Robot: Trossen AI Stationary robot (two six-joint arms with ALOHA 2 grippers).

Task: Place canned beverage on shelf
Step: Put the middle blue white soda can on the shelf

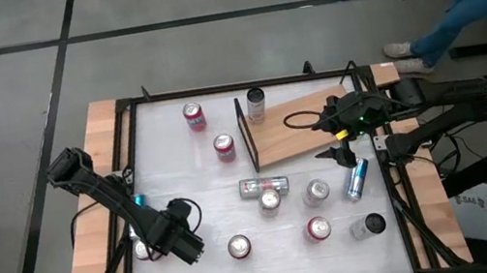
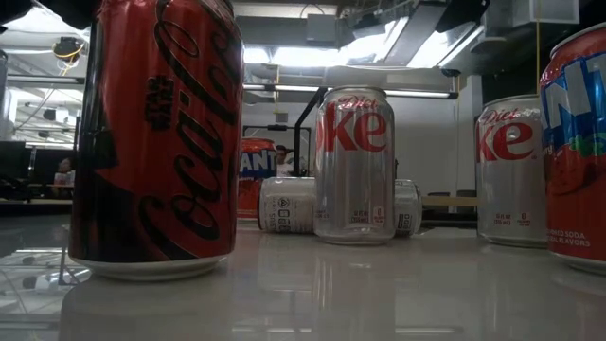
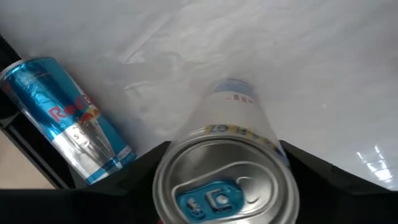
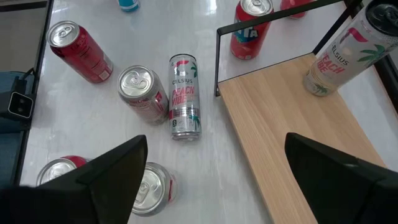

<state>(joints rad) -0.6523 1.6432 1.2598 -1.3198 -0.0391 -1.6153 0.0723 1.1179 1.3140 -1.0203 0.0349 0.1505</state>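
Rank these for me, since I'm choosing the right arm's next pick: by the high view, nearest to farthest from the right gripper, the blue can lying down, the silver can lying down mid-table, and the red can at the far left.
1. Blue can, just below the right gripper.
2. Silver can, mid-table, left of it.
3. Red can, beyond the shelf, at the table's far edge.

Grey floor point(image 1: 209, 44) with dark lines, bright ceiling lights point(image 2: 379, 47)

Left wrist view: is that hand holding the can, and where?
Yes: the left hand grips an upright silver can by its sides near the top. The right hand holds nothing.
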